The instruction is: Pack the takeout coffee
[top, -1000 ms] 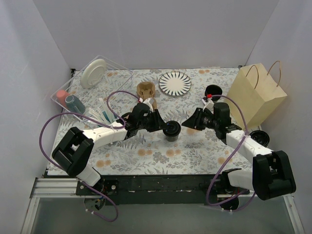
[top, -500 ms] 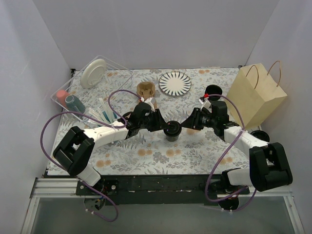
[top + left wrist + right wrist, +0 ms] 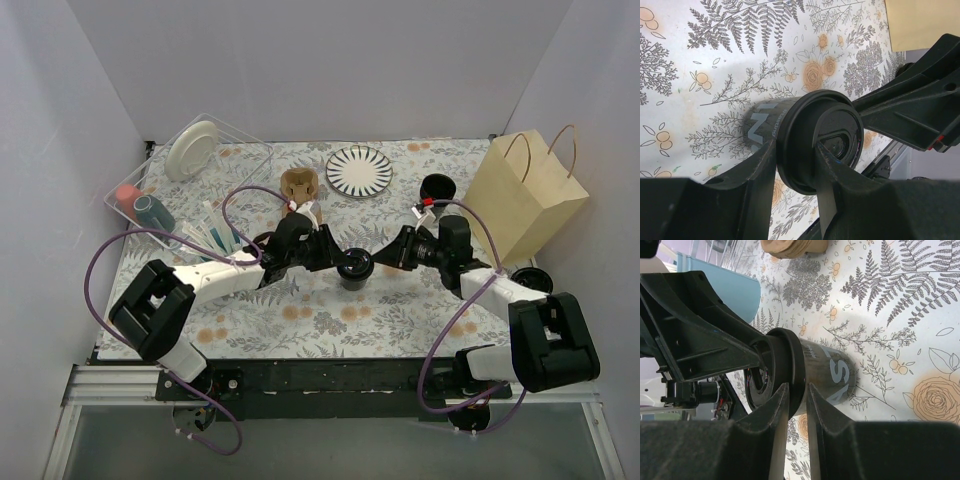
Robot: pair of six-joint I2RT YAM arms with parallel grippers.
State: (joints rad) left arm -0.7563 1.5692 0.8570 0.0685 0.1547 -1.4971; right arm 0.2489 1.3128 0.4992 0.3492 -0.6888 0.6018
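A dark coffee cup (image 3: 353, 272) with a black lid stands mid-table. My left gripper (image 3: 337, 258) is shut on the lid: in the left wrist view one finger lies on the lid top (image 3: 840, 125), the other outside the rim by the cup wall (image 3: 762, 122). My right gripper (image 3: 388, 258) is at the cup's right side. In the right wrist view its fingers are nearly together, the tips (image 3: 797, 387) against the lid rim (image 3: 785, 360) above the cup wall (image 3: 832, 372). A second dark cup (image 3: 436, 186) stands by the bag.
A tan paper bag (image 3: 525, 195) stands at the right, with a black round object (image 3: 530, 280) at its foot. The brown cup carrier (image 3: 299, 185) and a striped plate (image 3: 359, 170) are behind. A white wire dish rack at left holds a white dish and a light-blue cup (image 3: 152, 210).
My right gripper has closed further at the cup's lid. My left gripper has stayed on the lid and the cup has not moved.
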